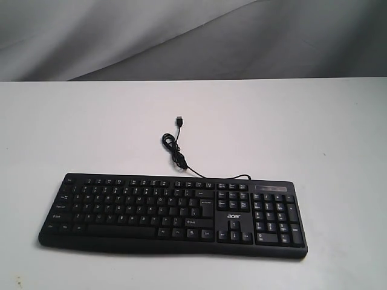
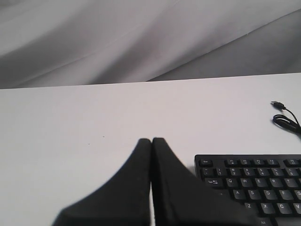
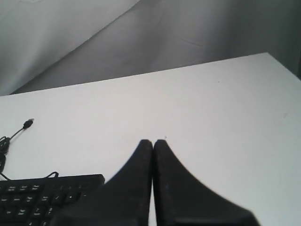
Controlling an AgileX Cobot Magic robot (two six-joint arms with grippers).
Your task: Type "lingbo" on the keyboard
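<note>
Acer keyboard (image 1: 172, 211) laid flat on white tabletop (image 1: 91, 121), USB cable (image 1: 174, 148) coiled behind, plug loose. Left gripper (image 2: 151, 140) and right gripper (image 3: 153, 141) held clear beside keyboard's ends, jaws clenched, nothing grasped. No key touched; all six letters judged untyped.

A plain white worktop (image 1: 91, 127) spans the scene from left to right. Beyond its far edge hangs a grey fabric backdrop (image 1: 181, 36), creased in long diagonal folds.
</note>
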